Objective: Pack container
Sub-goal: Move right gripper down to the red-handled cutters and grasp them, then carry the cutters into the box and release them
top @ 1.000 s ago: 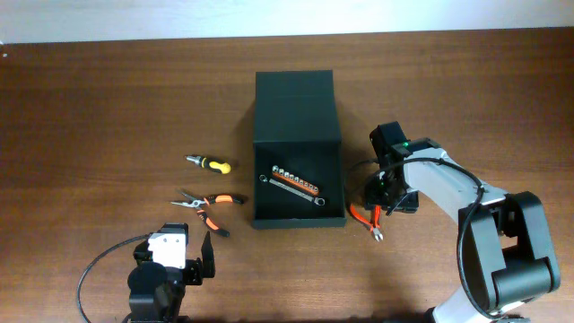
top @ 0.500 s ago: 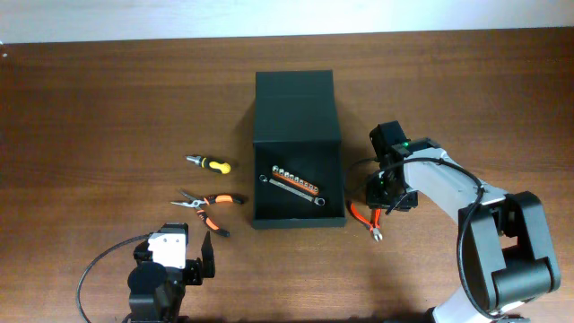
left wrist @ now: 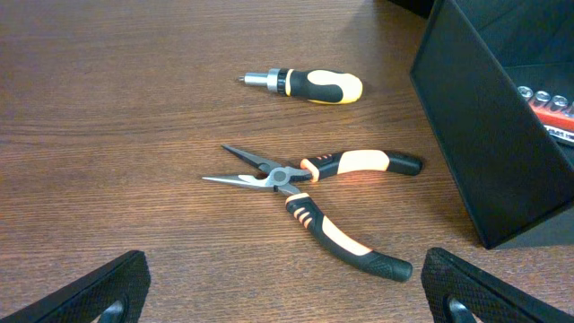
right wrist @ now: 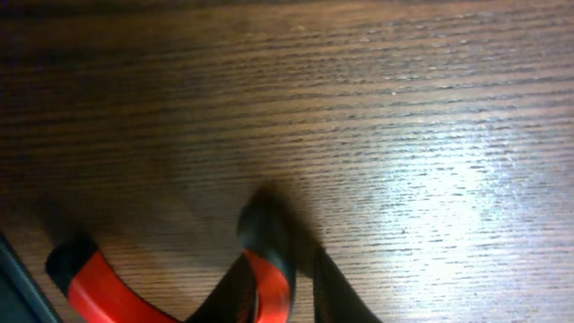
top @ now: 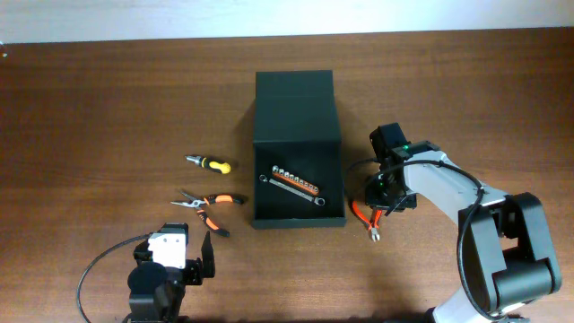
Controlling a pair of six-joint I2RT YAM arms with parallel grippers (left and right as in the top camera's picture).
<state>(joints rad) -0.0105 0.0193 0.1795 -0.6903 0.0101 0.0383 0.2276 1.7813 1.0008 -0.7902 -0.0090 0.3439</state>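
1. the container (top: 280,158) sits open at mid-surface, flap lid raised at its far edge; a socket rail (top: 296,182) and a wrench (top: 311,200) lie on its floor
2. right tool (top: 378,205) is low over the red-handled pliers (top: 362,217), which lie on the surface just beside the container's right wall; the wrist view shows one red handle between two dark blurred shapes; the tool is nearly shut; cannot tell whether it is still closing or already pinching
3. left tool (left wrist: 282,280) is spread wide and empty at the near edge; needle-nose pliers (left wrist: 309,190) and screwdriver (left wrist: 309,85) lie ahead of it, apart from each other
4. judgement: the step in hand is picking up the red-handled pliers; three tools are outside the container, so packing is well short of done
5. judgement: the next move calls for a firm grip on the handle, a lift above the wall rim, a short carry leftward, and a release on bare floor clear of the socket rail
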